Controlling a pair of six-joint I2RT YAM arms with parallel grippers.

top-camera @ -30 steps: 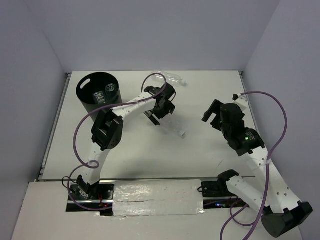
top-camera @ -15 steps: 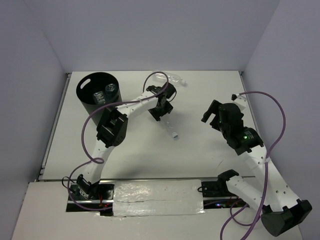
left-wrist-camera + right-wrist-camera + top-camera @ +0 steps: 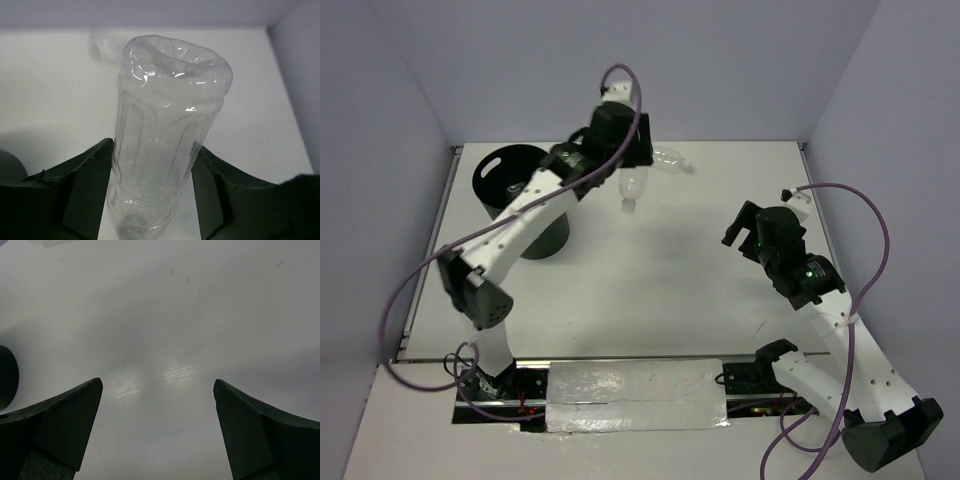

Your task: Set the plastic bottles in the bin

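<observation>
My left gripper (image 3: 626,168) is raised above the back of the table and shut on a clear crinkly plastic bottle (image 3: 632,190), which hangs cap down below it. In the left wrist view that bottle (image 3: 165,135) stands squeezed between my two dark fingers (image 3: 82,190). A second clear bottle (image 3: 670,158) lies on the table just right of it, seen as a blur (image 3: 105,42) from the wrist. The black bin (image 3: 488,182) stands at the back left, partly covered by my left arm. My right gripper (image 3: 744,226) hovers open at the right, with nothing in it (image 3: 157,390).
White walls close in the table at the back and on both sides. A purple cable loops off each arm. In the right wrist view the bin's dark edge (image 3: 7,376) shows at the far left.
My left gripper shut on the bottle lying mid-table and lifted it up and towards the back, the arm now stretched over the bin. The right arm has not moved.
</observation>
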